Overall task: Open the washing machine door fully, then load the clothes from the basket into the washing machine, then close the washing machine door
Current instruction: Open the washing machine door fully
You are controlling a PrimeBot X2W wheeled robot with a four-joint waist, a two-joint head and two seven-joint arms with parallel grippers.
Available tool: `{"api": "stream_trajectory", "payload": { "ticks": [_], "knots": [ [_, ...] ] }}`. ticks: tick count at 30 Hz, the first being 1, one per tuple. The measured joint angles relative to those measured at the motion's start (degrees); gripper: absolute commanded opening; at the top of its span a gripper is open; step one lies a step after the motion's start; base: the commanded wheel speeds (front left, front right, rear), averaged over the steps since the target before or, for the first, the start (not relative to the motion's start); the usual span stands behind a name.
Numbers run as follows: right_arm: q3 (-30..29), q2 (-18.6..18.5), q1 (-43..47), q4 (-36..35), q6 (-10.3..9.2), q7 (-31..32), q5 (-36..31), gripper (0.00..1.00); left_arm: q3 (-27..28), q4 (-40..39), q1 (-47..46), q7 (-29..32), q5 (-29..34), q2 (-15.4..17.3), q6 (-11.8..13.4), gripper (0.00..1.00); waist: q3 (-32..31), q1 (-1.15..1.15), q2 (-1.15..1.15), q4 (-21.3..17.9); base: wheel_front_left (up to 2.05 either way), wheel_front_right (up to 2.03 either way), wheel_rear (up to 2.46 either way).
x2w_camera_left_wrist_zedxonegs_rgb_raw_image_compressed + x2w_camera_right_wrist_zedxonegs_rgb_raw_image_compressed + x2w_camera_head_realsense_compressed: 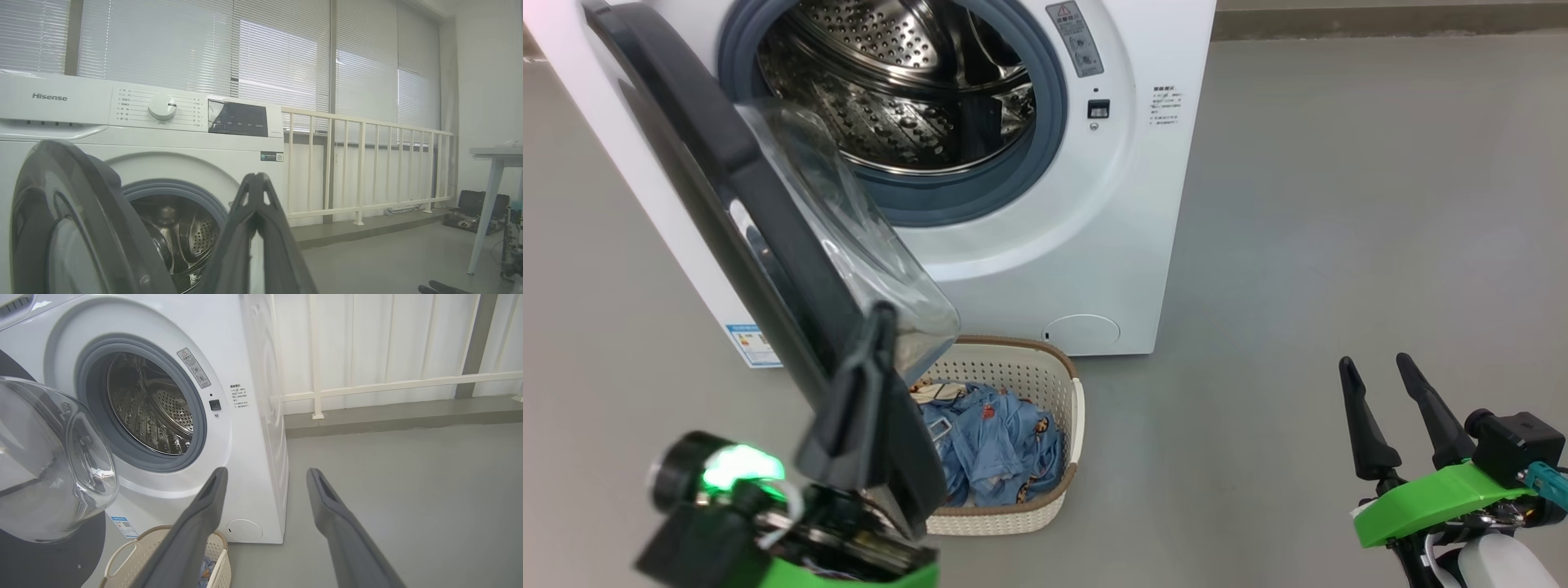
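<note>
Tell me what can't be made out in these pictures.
- Head view: left half of the basket and some clothes, hidden by the washing machine door and left gripper.
- Left wrist view: lettering around the dial, too small.
- Right wrist view: basket cut off by bottom edge.

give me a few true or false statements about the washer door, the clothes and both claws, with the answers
1. The washing machine door stands open. True.
2. The clothes are already inside the drum. False: they lie in the basket.
3. The right claw is open and holds nothing. True.
4. The left claw is spread wide open. False: it is shut, close by the door's edge.
5. The basket sits on top of the washing machine. False: it stands on the floor in front of the machine, partly under the open door.
</note>
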Motion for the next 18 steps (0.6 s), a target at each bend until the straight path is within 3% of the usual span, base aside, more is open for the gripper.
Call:
{"api": "stream_trajectory", "payload": {
  "ticks": [7,18],
  "knots": [
    [0.0,0.5,0.0,0.0,0.00,0.0,0.0,1.00,-6.8,2.4,0.1,3.2,-3.3,1.6,0.0,0.00,0.8,0.00,0.00,-0.7,0.00,0.00,0.00],
    [0.4,0.9,0.0,0.0,0.00,0.0,0.0,1.00,-8.1,12.1,0.1,4.0,-5.9,2.4,0.0,0.00,1.4,0.00,0.00,-2.3,0.00,0.00,0.00]
  ]
}}
